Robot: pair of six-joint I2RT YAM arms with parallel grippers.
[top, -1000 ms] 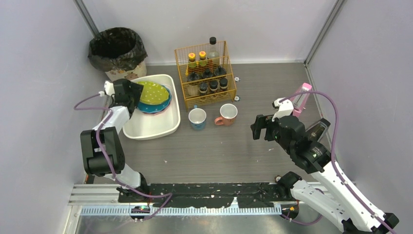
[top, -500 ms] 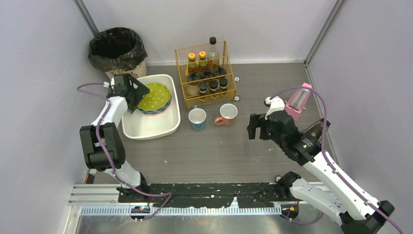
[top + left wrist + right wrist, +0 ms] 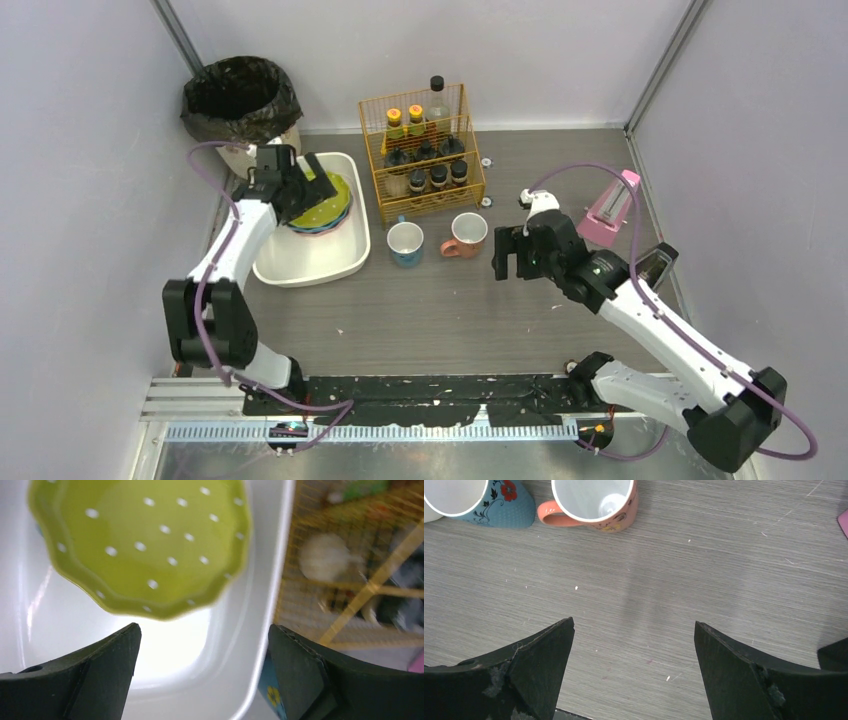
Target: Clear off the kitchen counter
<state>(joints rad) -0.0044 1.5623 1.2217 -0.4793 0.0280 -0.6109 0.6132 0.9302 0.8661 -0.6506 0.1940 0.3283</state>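
The kitchen counter is a grey wood-grain top. On it stand a blue flowered mug and a pink mug, side by side. A green dotted plate lies on a blue plate inside the white tub. My left gripper hangs open above the tub, holding nothing; its wrist view shows the green plate beyond the left gripper. My right gripper is open over bare counter, just right of the mugs. The pink mug and blue mug sit ahead of the right gripper.
A bin with a black bag stands at the back left. A yellow wire rack of bottles is behind the mugs. A pink object and a dark one lie near the right wall. A metal rail edges the near side.
My left gripper has opened wider and shifted right over the tub. My right arm has moved left toward the mugs, still open.
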